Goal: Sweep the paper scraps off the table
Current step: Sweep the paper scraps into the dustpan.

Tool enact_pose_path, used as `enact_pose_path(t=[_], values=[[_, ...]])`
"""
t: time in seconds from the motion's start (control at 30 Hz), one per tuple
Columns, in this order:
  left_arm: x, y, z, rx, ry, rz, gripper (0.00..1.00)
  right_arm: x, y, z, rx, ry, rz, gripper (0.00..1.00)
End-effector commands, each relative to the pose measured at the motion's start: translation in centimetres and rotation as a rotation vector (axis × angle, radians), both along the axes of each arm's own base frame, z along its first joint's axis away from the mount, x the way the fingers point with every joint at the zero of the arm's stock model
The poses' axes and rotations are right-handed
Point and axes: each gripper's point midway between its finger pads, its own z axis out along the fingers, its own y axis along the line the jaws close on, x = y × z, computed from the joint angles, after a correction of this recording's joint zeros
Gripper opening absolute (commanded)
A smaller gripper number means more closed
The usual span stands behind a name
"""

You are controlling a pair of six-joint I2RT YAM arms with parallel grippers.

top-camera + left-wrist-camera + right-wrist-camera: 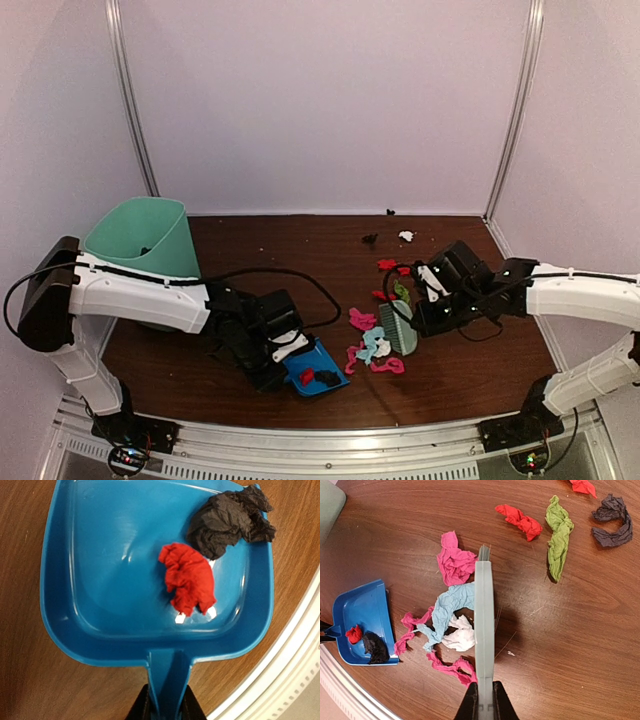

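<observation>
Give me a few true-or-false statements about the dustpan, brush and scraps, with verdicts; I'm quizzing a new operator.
The dustpan holds a red scrap and a black scrap. True.
The right gripper holds the brush. True.
The green scrap lies in the dustpan. False: it lies on the table.
The left gripper is empty. False: it grips the dustpan's handle.
The bin stands by the right arm. False: it is by the left arm.

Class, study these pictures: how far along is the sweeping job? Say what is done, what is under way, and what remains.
Done: a red scrap and a black scrap lie in the dustpan, held by the left gripper. Under way: the right gripper holds the brush beside a pink, blue and white pile. Left: that pile, plus a green scrap and others farther back.
</observation>
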Motion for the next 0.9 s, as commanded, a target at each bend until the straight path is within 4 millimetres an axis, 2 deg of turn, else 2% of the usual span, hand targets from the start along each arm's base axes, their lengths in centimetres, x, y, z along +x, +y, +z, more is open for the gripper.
enact_pose_path(t=[0.0, 0.87], values=[[-0.1, -0.7, 0.5, -0.040, -0.004, 0.000, 0.00, -0.6, 1.7, -0.1, 0.034, 0.022, 0.036, 0.00], [0.2, -1.4, -0.1, -0.040, -0.005, -0.012, 0.00, -2.6, 8.1, 0.1, 0.155, 0.070, 0.166, 0.00]])
